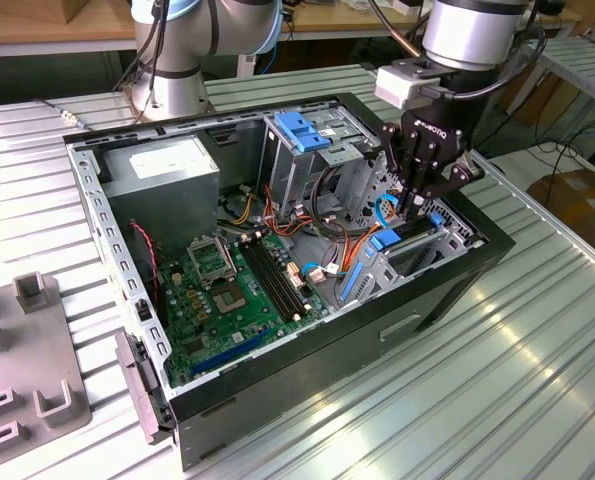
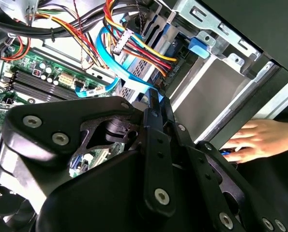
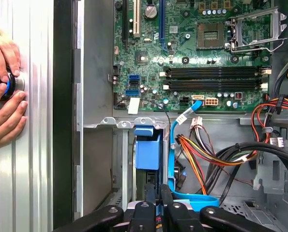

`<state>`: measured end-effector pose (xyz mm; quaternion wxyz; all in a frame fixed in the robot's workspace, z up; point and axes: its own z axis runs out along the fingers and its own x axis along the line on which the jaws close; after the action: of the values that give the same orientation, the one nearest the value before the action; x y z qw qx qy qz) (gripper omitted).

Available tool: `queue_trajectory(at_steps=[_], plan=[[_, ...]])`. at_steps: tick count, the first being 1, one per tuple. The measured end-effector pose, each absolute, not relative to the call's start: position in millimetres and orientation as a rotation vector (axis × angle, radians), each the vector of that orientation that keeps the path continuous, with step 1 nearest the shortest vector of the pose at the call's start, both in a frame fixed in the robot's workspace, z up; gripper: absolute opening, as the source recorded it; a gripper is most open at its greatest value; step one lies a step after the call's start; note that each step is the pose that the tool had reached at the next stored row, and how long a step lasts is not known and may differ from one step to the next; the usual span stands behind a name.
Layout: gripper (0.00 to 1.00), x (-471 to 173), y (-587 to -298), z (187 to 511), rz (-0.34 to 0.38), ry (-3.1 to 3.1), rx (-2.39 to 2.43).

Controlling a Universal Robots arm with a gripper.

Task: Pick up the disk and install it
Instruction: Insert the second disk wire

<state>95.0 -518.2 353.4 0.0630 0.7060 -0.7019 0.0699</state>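
Where the drive bay [image 1: 417,250] opens, the hand [image 1: 413,208] sits pinched together.

My gripper [image 1: 414,205] is down in the drive bay at right of the exterior view, hemmed by the bay's metal walls [image 1: 457,232]. Orange and yellow cables [image 1: 349,250] crowd center frame. Open room over the motherboard [image 1: 232,290], lower left of the case.

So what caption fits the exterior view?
Black pincer reaches into the drive bay of an open black metal computer case.
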Motion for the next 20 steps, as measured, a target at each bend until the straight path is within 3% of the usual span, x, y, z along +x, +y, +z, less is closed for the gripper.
queue_trajectory(at_steps=[20], plan=[[0.16,95,-539,351,0.109,-2.175,2.185]])
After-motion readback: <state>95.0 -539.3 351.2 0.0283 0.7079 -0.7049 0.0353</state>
